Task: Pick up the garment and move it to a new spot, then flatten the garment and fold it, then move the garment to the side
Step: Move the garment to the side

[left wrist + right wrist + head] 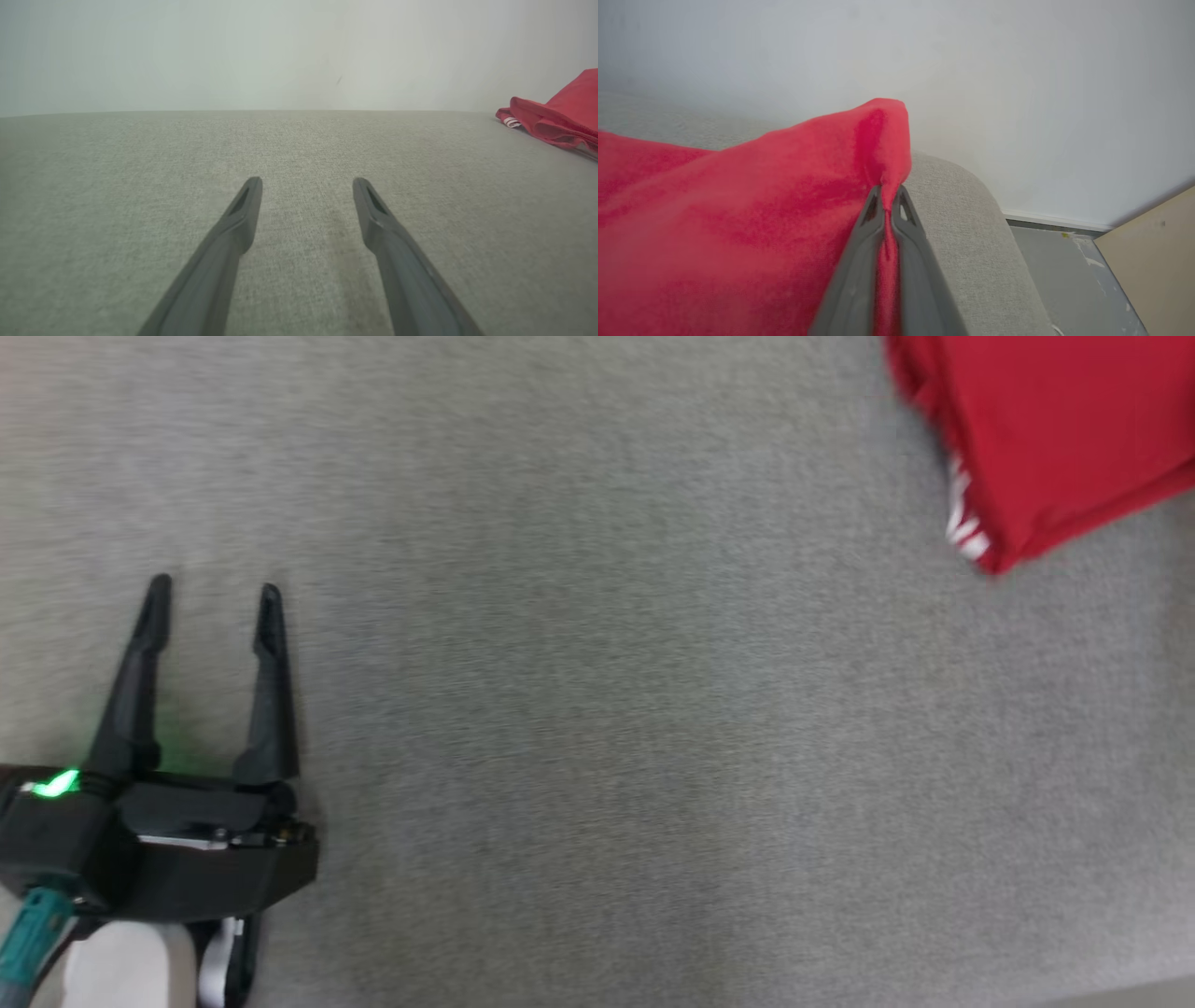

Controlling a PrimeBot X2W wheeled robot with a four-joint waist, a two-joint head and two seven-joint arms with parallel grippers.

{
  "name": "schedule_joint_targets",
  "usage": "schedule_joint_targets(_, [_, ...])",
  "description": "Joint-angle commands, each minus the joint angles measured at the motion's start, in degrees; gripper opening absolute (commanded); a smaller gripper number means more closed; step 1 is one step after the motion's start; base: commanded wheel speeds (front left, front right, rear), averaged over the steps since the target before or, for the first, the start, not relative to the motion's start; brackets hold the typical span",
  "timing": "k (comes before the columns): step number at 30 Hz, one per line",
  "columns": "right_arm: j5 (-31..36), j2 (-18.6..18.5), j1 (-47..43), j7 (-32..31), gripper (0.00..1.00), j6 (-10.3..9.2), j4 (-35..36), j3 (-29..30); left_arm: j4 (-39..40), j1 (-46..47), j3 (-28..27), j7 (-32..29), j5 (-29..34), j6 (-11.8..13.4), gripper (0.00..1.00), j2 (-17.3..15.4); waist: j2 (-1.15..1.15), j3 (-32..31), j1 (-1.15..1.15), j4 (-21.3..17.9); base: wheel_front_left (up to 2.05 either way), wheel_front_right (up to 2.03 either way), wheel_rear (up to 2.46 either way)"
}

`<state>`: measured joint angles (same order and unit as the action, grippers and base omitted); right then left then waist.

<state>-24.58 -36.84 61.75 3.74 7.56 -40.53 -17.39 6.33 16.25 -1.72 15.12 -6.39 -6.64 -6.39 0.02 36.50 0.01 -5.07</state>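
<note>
Head view: the left gripper point(216, 586) sits at the lower left, low over the grey fabric-covered surface point(607, 709), its two dark fingers spread wide apart with nothing between them. A green light point(56, 784) glows on its body. The red garment point(1055, 439) lies at the upper right corner, well apart from the left gripper, partly cut off by the picture's edge. It looks folded into layers, with a white marking point(962, 518) along its near left edge.

In the left wrist view the open fingers point across bare grey fabric toward a pale wall point(280, 46), and the garment shows as a low red heap at the far right, resting on the surface.

In the right wrist view the right gripper point(888, 191) has its fingers closed on a fold of the red garment. The cloth is pinched between the tips and rises in a small peak just beyond them, while the rest of it spreads down to the left. Beside the fingers is a rounded corner of the grey surface. Beyond that corner lie a grey floor point(1055, 252) and a beige panel point(1153, 261).
</note>
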Motion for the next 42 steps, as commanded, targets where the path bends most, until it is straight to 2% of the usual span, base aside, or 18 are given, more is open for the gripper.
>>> schedule_joint_targets(1, [0.36, -0.85, 1.40, -0.37, 0.00, -0.17, 0.31, -0.13, 0.21, 0.24, -0.16, 0.02, 0.37, -0.25, 1.00, -0.40, -0.02, 4.24, -0.01, -4.32, 0.00, 0.00, 0.00])
schedule_joint_targets(6, [0.75, -5.64, 5.03, -3.01, 0.00, -0.17, 0.66, -1.13, 1.41, -0.71, 0.38, -0.05, 0.49, -0.36, 1.00, -0.31, -0.02, 4.17, -0.01, -4.00, 0.00, 0.00, 0.00])
schedule_joint_targets(11, [-0.27, -9.42, 8.41, -5.91, 0.00, -0.17, -0.11, -4.60, 2.26, -1.21, 0.02, -0.19, 0.15, -0.40, 1.00, -0.40, -0.02, 4.57, -0.01, -3.77, 0.00, 0.00, 0.00])
schedule_joint_targets(16, [-1.09, -10.71, 10.80, -6.38, 0.00, -0.17, -2.47, -6.47, 2.04, -1.14, 0.00, -0.20, 0.20, -0.32, 1.00, -0.24, -0.02, 4.99, -0.01, -3.64, 0.00, 0.00, 0.00])
schedule_joint_targets(17, [-0.73, -10.87, 11.17, -6.08, 0.31, -0.17, -2.95, -6.88, 1.83, -1.01, 0.09, -0.22, 0.16, -0.33, 1.00, -0.19, -0.02, 5.00, -0.01, -3.58, 0.00, 0.00, 0.00])
schedule_joint_targets(18, [-0.66, -10.83, 11.52, -5.78, 1.00, -0.17, -3.52, -7.21, 1.58, -0.86, 0.18, -0.26, 0.07, -0.35, 1.00, -0.13, -0.02, 4.94, -0.01, -3.48, 0.00, 0.00, 0.00])
schedule_joint_targets(24, [-0.27, -10.03, 12.31, -1.83, 1.00, -0.18, -6.47, -8.14, 0.37, -1.15, -0.51, -0.26, -0.45, -0.25, 1.00, 0.26, -0.02, 2.85, -0.01, -2.98, 0.00, 0.00, 0.00])
schedule_joint_targets(30, [-0.03, -6.71, 10.22, 3.96, 1.00, -0.17, -7.62, -8.25, -1.70, -3.03, -1.93, -0.25, -1.19, 0.05, 1.00, 0.81, -0.02, -1.26, -0.01, -2.40, 0.00, 0.00, 0.00])
schedule_joint_targets(31, [-0.21, -4.98, 8.80, 6.82, 1.00, -0.17, -7.63, -7.99, -2.35, -3.76, -2.79, -0.20, -1.64, 0.29, 1.00, 1.10, -0.02, -3.85, -0.01, -1.93, 0.00, 0.00, 0.00])
schedule_joint_targets(32, [-0.21, -4.98, 8.80, 6.82, 1.00, -0.17, -7.63, -7.99, -2.35, -3.76, -2.79, -0.20, -1.64, 0.29, 1.00, 1.10, -0.02, -3.85, -0.01, -1.93, 0.00, 0.00, 0.00])
schedule_joint_targets(35, [0.10, -1.97, 5.97, 9.62, 1.00, -0.17, -6.37, -7.87, -3.04, -4.82, -4.29, -0.07, -2.18, 0.53, 1.00, 1.43, -0.02, -7.95, -0.01, -1.25, 0.00, 0.00, 0.00])
schedule_joint_targets(42, [1.48, 7.48, -5.37, 11.44, 1.00, -0.17, -0.49, -3.44, -5.23, -9.14, -6.80, 0.02, -2.25, 0.82, 1.00, 2.27, -0.02, -17.10, -0.01, -0.22, 0.00, 0.00, 0.00])
